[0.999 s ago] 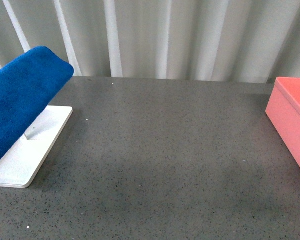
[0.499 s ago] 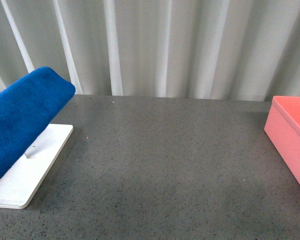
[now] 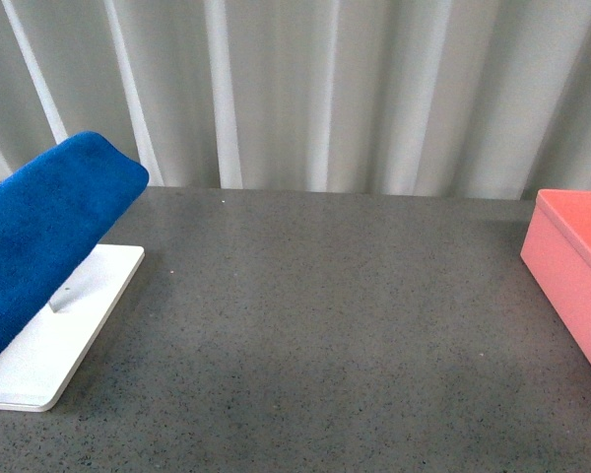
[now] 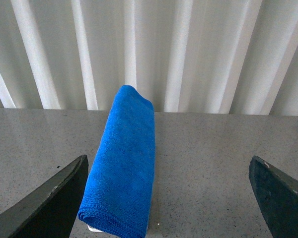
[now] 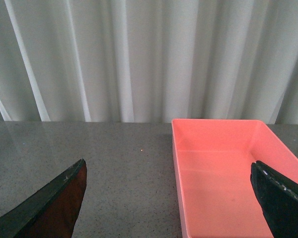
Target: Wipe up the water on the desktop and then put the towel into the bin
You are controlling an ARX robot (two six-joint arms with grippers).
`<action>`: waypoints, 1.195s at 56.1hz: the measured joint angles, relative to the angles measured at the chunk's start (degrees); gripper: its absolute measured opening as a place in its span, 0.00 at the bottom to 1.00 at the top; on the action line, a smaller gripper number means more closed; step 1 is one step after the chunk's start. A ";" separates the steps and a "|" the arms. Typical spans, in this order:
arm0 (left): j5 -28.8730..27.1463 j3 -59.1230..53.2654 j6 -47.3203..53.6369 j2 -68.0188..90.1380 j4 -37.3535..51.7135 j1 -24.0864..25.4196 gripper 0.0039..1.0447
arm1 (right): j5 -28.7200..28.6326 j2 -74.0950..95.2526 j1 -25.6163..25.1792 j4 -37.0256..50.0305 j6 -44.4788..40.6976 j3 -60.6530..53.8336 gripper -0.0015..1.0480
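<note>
No readable text, labels, brands, numbers or signs in any view.

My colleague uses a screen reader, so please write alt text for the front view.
A bright blue towel slopes up from the left edge, raised above a white tray on the dark grey speckled desktop. A pink bin stands at the right edge, and a pale pleated curtain hangs behind.

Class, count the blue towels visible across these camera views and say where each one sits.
1. The towel lies propped above the white tray at the desktop's left side; the left wrist view shows the same one. Others could be out of frame.
</note>
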 joint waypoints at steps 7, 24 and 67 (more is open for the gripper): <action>18.95 6.93 3.65 12.20 -13.38 3.13 0.94 | -0.15 -0.04 0.00 0.00 -0.02 0.00 0.93; 14.45 19.69 0.79 33.99 6.73 -2.71 0.94 | -0.04 -0.04 0.04 -0.02 -0.02 0.00 0.93; -2.14 77.20 20.24 103.08 -2.86 0.39 0.94 | -0.02 -0.04 0.04 0.00 -0.02 0.00 0.93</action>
